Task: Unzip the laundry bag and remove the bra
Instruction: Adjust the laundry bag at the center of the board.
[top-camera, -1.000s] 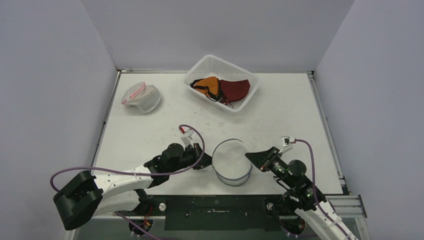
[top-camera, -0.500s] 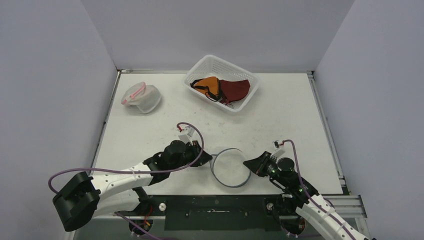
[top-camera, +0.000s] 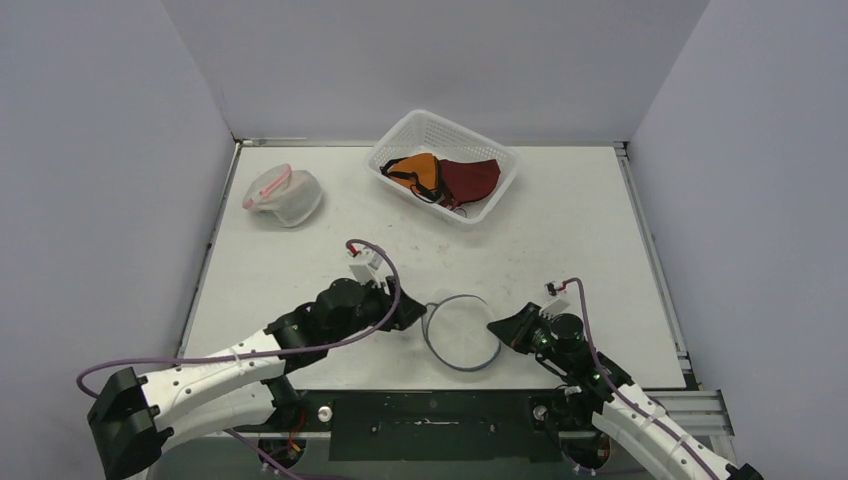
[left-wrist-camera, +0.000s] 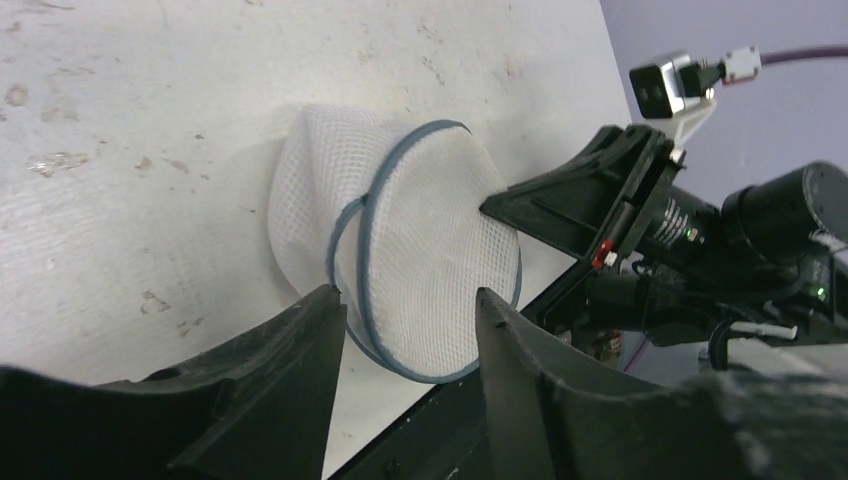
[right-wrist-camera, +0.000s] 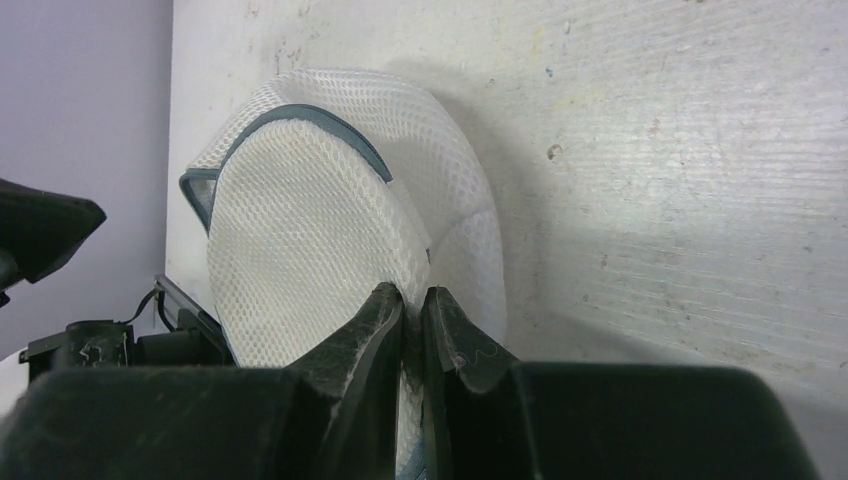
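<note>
step: unzip, zipper pull not made out | laundry bag (top-camera: 462, 333) at near table edge, between both arms | right claw (right-wrist-camera: 412, 295) clamped on bag mesh | left claw (left-wrist-camera: 410, 300) apart at bag's rim, no grip | bra: not visible | next: left likely must find the pull while right anchors

Scuffed white table (top-camera: 570, 240) between plain lavender walls (top-camera: 90, 150), under even light

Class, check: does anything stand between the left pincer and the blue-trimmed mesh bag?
Nothing visible does. The left pincer stands open right at the rim of the blue-trimmed mesh bag, with only bare table around. The right pincer is shut on the bag's opposite edge.
</note>
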